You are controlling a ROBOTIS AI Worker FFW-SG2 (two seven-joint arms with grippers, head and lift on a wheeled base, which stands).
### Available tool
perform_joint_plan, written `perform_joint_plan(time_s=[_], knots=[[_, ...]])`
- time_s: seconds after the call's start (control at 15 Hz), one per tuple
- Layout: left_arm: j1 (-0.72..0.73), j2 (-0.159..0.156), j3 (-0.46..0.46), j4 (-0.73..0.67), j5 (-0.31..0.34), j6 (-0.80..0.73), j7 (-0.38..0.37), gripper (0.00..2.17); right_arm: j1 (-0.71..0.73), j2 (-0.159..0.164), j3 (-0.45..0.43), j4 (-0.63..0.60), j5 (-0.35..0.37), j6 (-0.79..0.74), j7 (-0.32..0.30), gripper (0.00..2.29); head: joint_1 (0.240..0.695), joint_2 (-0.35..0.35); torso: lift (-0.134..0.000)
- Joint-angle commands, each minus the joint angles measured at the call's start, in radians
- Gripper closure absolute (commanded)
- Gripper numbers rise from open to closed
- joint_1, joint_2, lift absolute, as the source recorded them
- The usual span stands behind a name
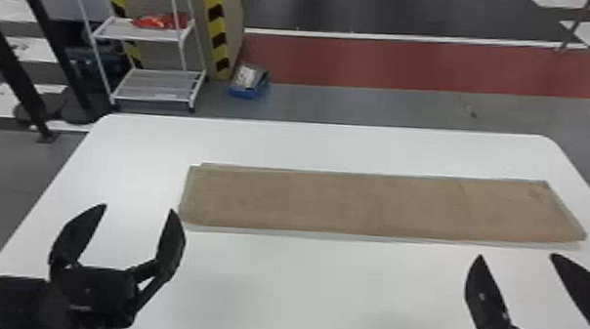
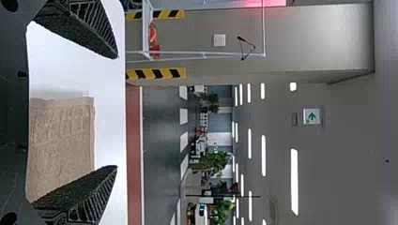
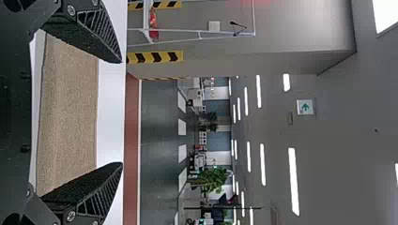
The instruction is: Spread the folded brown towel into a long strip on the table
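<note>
Where I'm standing, I can see the brown towel (image 1: 355, 204) laid out in a long strip on the white table (image 1: 330, 291), running side to side. It sits in the table's far half, well in from the left edge, with its right end near the right edge. It looks flat, with a paler rim showing along the near side and at the left end, and its right end is cut on a slant.

Over the table's left part hangs the left gripper (image 1: 139, 208), its two black fingers wide apart, the inner one near the towel's left end. Over the table's right part is the right gripper (image 1: 517, 256), also with its fingers well apart, on the near side of the towel.

Past the table's far left corner stands a white rack (image 1: 142, 85) with something red (image 1: 160, 21) on its upper shelf. A blue box (image 1: 248, 93) sits on the floor beyond the table's far edge, and past that a red band (image 1: 412, 66) crosses the floor.
</note>
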Motion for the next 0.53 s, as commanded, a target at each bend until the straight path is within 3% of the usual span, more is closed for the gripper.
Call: perform_joint_plan(time_s=[0.0,0.47], knots=[[0.002,0.004,0.027,0.002,-0.001,-0.002,0.002,0.04,0.001,0.005,-0.008,0.001,0.000,0.002,0.000,0.11,0.695,0.073,-0.123],[0.002,0.022,0.074,-0.007,0.030,0.010,-0.086,0.04,-0.012,0.012,-0.020,0.006,-0.004,0.018,0.011,0.11,0.695,0.093,-0.123]])
